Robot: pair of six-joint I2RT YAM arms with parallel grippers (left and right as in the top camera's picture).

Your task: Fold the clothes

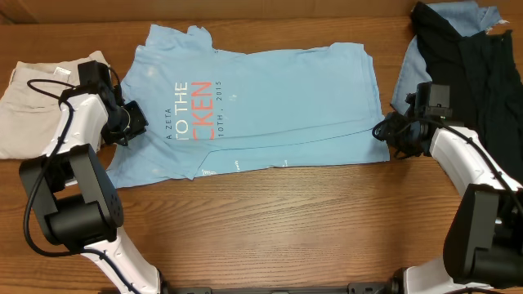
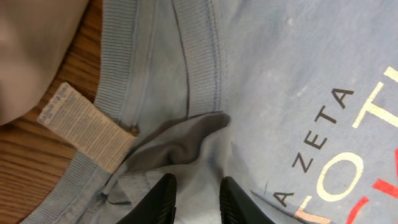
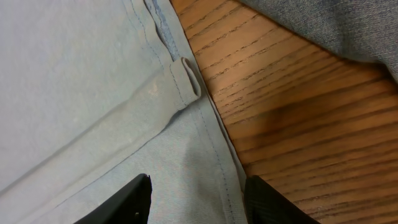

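Observation:
The light-blue T-shirt (image 1: 286, 98) lies spread on the table with coral and white lettering (image 1: 196, 102) facing up. Its lower part is folded over. My left gripper (image 1: 135, 122) sits low at the shirt's left edge by the ribbed collar (image 2: 202, 68). Its jaws (image 2: 198, 190) stand a narrow gap apart, astride a raised fold of the cloth. My right gripper (image 1: 382, 129) is at the shirt's right edge. It is half open over the stitched hem (image 3: 214, 155), one finger above the cloth and the other above the wood.
Beige trousers (image 1: 33, 106) lie at the far left, close to the left arm. A denim-blue and black heap (image 1: 474, 57) lies at the back right, behind the right gripper. A tan neck label (image 2: 81, 124) shows at the collar.

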